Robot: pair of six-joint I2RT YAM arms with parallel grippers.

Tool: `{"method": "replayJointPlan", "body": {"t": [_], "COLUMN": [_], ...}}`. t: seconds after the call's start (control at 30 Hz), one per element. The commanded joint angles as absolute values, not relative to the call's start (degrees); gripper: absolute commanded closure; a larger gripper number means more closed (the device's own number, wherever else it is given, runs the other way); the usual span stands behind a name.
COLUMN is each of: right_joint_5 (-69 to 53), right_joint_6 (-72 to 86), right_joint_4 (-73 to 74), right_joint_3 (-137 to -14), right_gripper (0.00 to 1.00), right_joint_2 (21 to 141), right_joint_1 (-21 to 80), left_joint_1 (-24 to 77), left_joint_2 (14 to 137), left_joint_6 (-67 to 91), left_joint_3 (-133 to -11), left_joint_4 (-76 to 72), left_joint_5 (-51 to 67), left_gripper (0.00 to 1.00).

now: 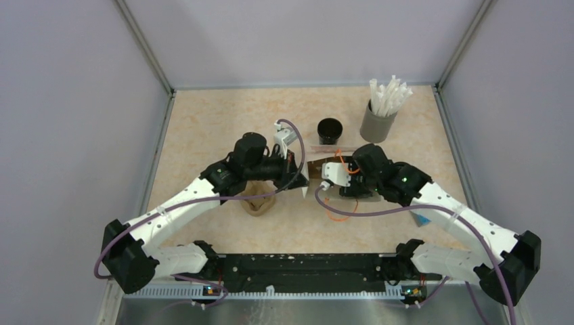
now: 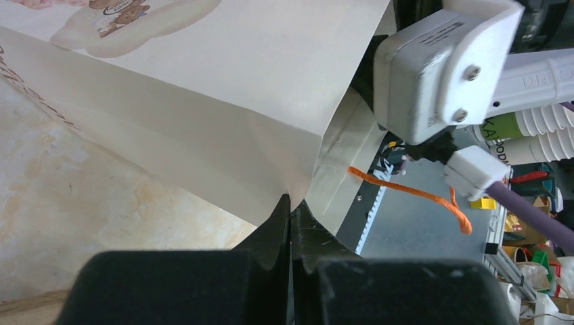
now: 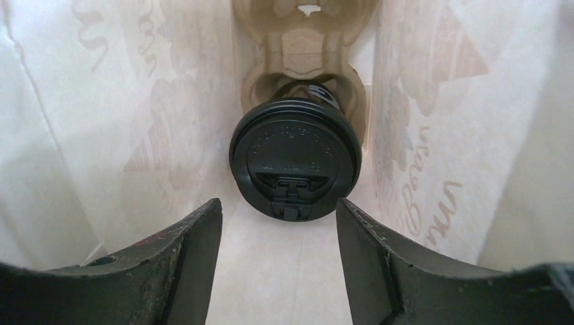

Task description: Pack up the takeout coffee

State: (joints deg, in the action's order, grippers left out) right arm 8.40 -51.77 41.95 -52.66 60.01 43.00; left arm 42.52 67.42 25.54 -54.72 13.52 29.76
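From above, we see the bag (image 1: 323, 150) at mid-tabletop (image 1: 203, 128), mostly covered by the two wrists that meet over it. The left tool (image 1: 296, 175) sits at the bag's white left edge. The right tool's fingers are hidden in this view. Behind the bag, close to it, stand a black round pot (image 1: 330, 131) and a grey holder (image 1: 376, 123) of white straws. A tan pulp piece (image 1: 257, 203) lies under the left arm. The tabletop is beige and marbled.

In the left wrist view, the left tool is clenched on a folded corner of the bag, with thin paper pinched between its black fingers. The paper is white, creased and smooth, with a brownish print near the top.

In the right wrist view, the right tool (image 3: 279, 211) stands released and empty inside the bag. The cup (image 3: 294, 159) lies straight ahead, just beyond the fingertips and centred on the gap. Its lid faces us, so its long axis runs directly away along the tool's own line. It sits in the near well of the carrier (image 3: 304, 40), which is moulded tan pulp, and the far well is empty. The lid is round black plastic, embossed, with a sip flap at its lower edge. The bag walls are thin and translucent, showing a faint pinkish print.

We judge that the cup is already packed. The right tool is by far the nearer, so any coming move of it turns on that straight line, forward to the cup or back out between the soft walls.
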Motion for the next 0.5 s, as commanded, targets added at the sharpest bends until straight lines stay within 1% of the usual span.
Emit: {"method": "replayJointPlan", "body": {"t": [0.0, 0.23, 0.47], "right_joint_5": [6.61, 6.67, 5.1], "right_joint_6": [-48.16, -45.03, -40.93], "right_joint_4": [44.96, 47.18, 49.56], "right_joint_3": [-58.22, -60.05, -66.12], "right_gripper": [0.4, 0.45, 0.48], "right_joint_2": [58.16, 56.27, 56.01], "right_joint_1": [44.02, 44.32, 44.3], "left_joint_1": [42.63, 42.63, 42.57], "left_joint_2": [67.72, 68.8, 69.98], "left_joint_6": [27.27, 28.96, 31.95], "left_joint_3": [-57.59, -58.38, -61.4], "left_joint_4": [10.33, 9.72, 10.91], "left_joint_5": [30.47, 30.02, 29.89], "left_gripper": [1.0, 1.0, 1.0]}}
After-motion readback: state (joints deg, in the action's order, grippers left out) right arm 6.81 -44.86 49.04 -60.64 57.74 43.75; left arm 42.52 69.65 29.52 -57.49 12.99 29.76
